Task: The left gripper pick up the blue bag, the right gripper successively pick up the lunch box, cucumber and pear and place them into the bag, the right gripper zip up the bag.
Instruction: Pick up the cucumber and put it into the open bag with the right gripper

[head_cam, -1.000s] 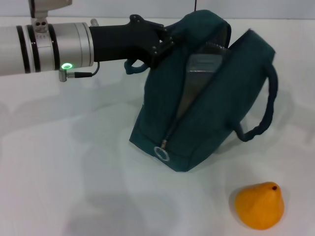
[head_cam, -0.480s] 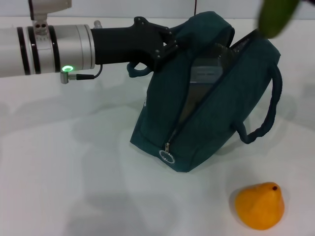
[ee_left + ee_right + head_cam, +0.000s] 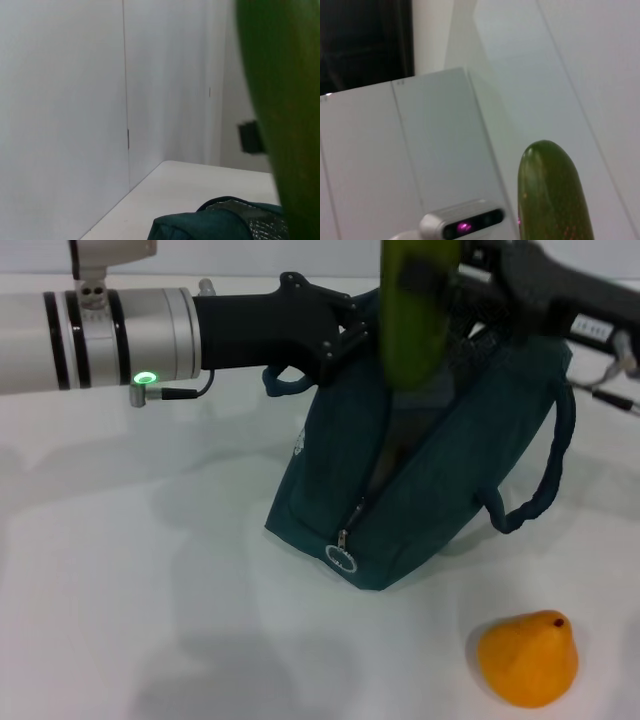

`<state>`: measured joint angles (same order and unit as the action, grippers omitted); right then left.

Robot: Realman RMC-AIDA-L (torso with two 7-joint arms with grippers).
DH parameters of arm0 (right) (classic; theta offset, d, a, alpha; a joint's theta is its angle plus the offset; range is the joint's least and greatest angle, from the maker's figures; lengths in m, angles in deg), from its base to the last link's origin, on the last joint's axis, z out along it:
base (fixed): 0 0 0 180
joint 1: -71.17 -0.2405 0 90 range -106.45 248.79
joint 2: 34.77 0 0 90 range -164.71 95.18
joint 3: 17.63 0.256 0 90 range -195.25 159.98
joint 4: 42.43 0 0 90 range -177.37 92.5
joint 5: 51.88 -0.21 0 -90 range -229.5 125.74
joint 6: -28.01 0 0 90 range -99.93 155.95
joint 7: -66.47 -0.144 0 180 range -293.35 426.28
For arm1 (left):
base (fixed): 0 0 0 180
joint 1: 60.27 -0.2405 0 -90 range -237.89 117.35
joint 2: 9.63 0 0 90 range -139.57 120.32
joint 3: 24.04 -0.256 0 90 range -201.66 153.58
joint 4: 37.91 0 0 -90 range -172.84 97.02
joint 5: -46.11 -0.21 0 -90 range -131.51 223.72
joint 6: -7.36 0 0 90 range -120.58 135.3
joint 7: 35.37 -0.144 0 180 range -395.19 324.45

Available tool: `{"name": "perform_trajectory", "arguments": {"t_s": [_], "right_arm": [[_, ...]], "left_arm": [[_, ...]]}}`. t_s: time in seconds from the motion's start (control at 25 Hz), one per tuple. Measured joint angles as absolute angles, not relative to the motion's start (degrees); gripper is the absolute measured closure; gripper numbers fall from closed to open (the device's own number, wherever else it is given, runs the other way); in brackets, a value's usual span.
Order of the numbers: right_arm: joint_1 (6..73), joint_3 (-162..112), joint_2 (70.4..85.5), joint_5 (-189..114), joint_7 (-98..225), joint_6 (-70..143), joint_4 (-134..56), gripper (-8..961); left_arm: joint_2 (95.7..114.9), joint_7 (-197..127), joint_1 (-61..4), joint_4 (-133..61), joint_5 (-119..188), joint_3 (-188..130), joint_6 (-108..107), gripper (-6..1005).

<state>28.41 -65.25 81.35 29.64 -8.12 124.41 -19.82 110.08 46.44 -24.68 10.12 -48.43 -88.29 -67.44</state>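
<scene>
- Right gripper [image 3: 455, 275]: clamped on the cucumber [image 3: 412, 310], holding it roughly upright, lower end pointing down into the bag's open mouth. Arm comes in from 2 o'clock of the head view.
- Cucumber sits at 12 o'clock, straight above the zipper gap. It fills one edge of the left wrist view and shows as a rounded green tip in the right wrist view.
- Left gripper [image 3: 340, 332]: closed on the top edge of the blue bag [image 3: 430, 490] at about 11 o'clock, beside one loop handle. Silver wrist runs out toward 9 o'clock, green light on.
- Bag stands on the white table [image 3: 150, 590] at centre frame, mouth open, silver lining visible in the left wrist view. Zipper is undone; ring pull [image 3: 342, 558] hangs at the bag's near corner, around 6 o'clock of the bag.
- Second handle loops out on the 3 o'clock side.
- Lunch box: cannot tell; the cucumber covers the opening.
- Pear [image 3: 527, 658]: on the table at 5 o'clock, well apart from the bag, dark spot on top.
</scene>
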Motion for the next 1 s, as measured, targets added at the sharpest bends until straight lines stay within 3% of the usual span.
{"name": "perform_trajectory", "arguments": {"t_s": [0.36,1.0], "right_arm": [[33.6,-68.5,81.37,29.0,-3.4,127.6,-19.3,370],[34.5,-72.5,81.42,28.9,9.0,122.8,-25.3,319]], "left_arm": [[110.08,46.0,-25.0,10.0,-48.4,-88.0,-67.3,954],[110.08,46.0,-24.5,10.1,-48.6,-88.5,-66.6,954]]}}
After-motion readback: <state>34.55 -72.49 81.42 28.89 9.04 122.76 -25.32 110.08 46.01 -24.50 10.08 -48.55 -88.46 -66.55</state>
